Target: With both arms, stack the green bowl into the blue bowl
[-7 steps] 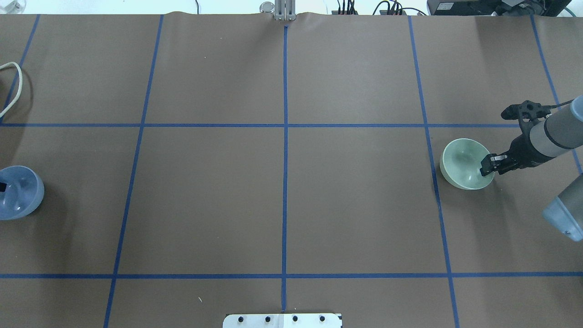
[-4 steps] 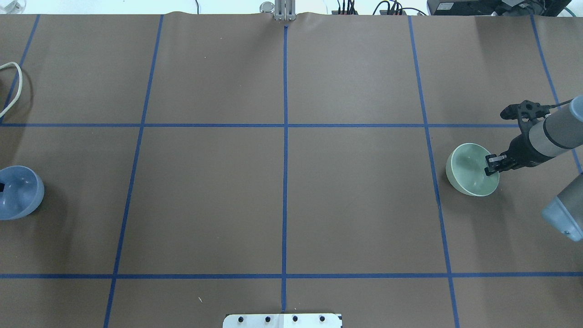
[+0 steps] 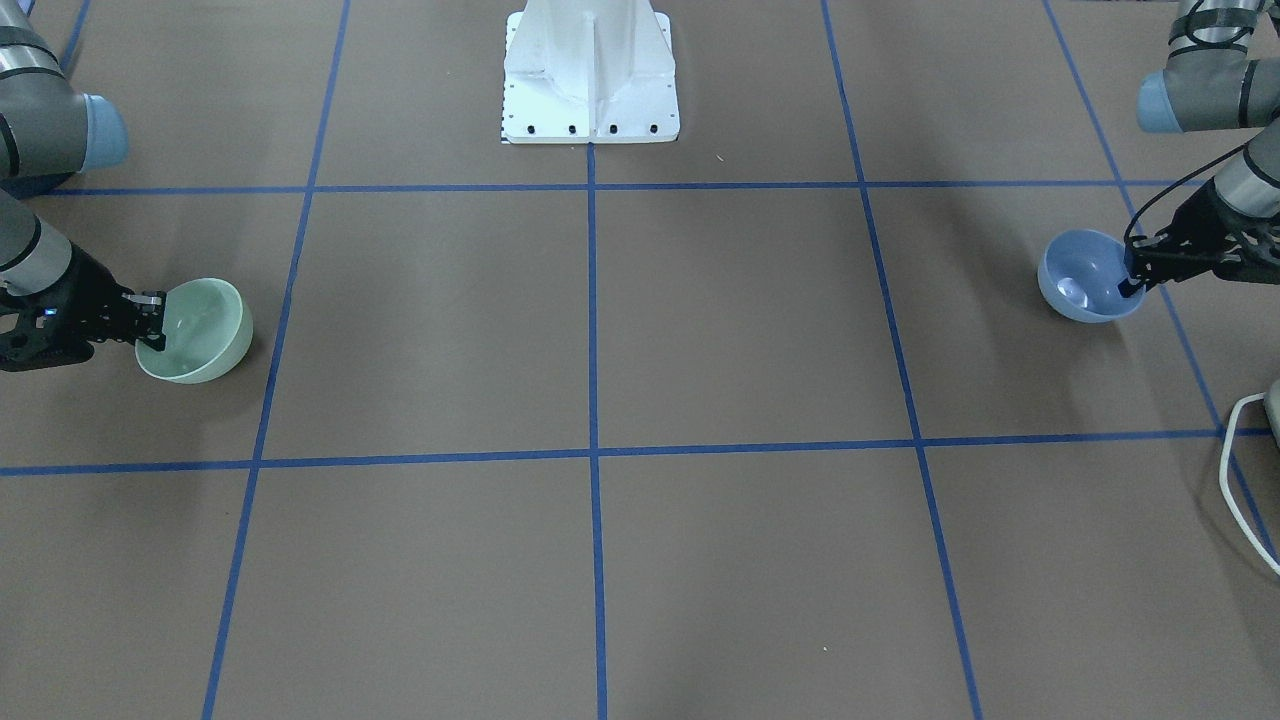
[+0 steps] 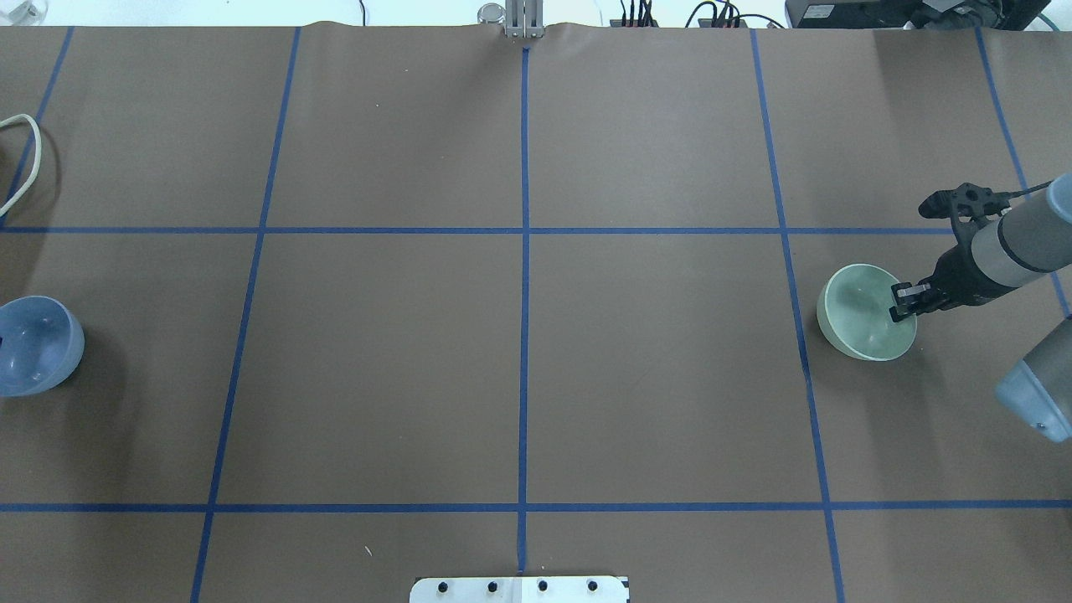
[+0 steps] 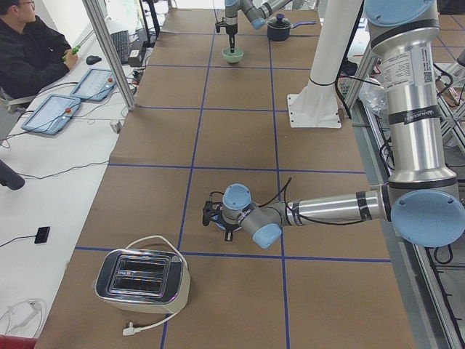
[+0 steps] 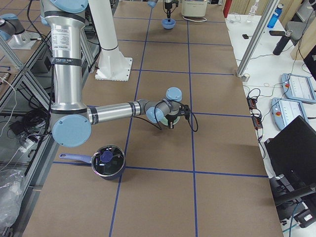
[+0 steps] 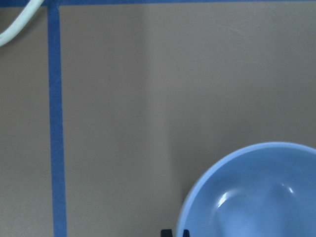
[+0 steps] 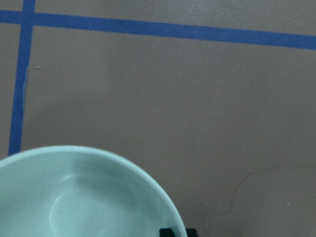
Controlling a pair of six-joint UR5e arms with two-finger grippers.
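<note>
The right gripper (image 4: 902, 303) pinches the green bowl (image 4: 863, 314) by its rim, at 3 o'clock on the table (image 4: 653, 368). The left gripper (image 3: 1133, 282) pinches the blue bowl (image 4: 38, 343), at 9 o'clock.

Glossy smooth plastic-looking green bowl (image 4: 864, 311)
</note>
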